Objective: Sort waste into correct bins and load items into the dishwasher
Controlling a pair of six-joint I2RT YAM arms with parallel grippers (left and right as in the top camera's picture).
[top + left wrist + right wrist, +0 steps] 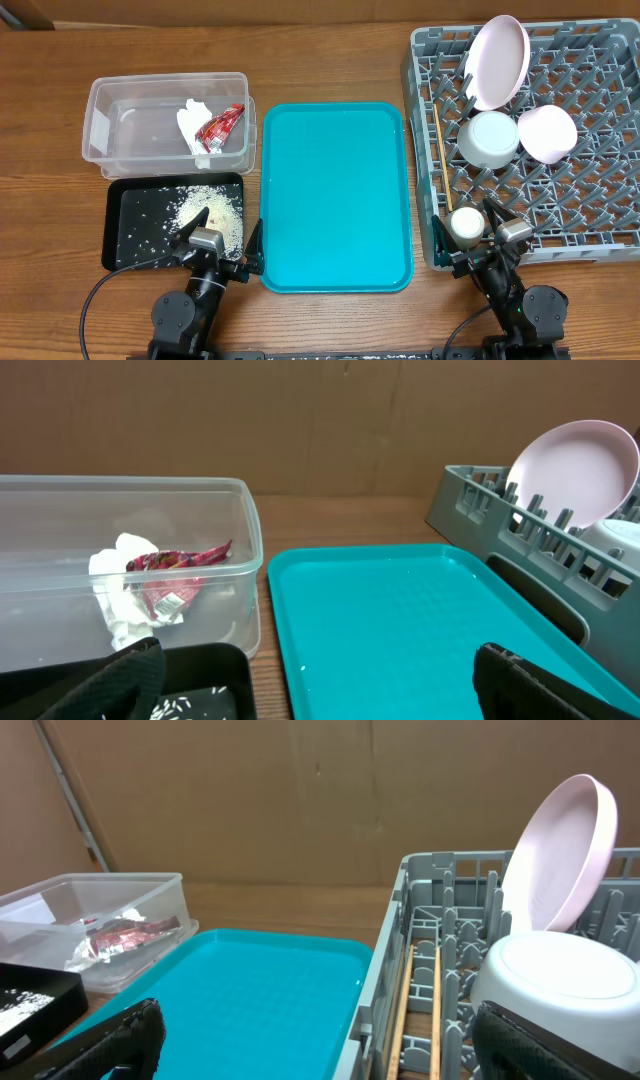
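Rice lies loose on the black tray. The left gripper hangs over that tray's near edge, released, its fingers spread wide with nothing between them. A careless swing from here could drag a finger through the rice and scatter it onto the table, or shove the light tray against the teal tray just beside it. Beyond the black tray, the tub holds the wrapper and the napkin, well out of harm's way. The right gripper is likewise released and holds nothing. It hovers at the near left corner of the rack, with the cup close by its fingers. I judge that cup most at risk, since a sideways move could knock it off its pegs. Farther in, the chopsticks lie along the rack's left wall. The bowl sits mouth down, and the pink plate leans upright at the back. A jolt to the rack could tip the plate over.
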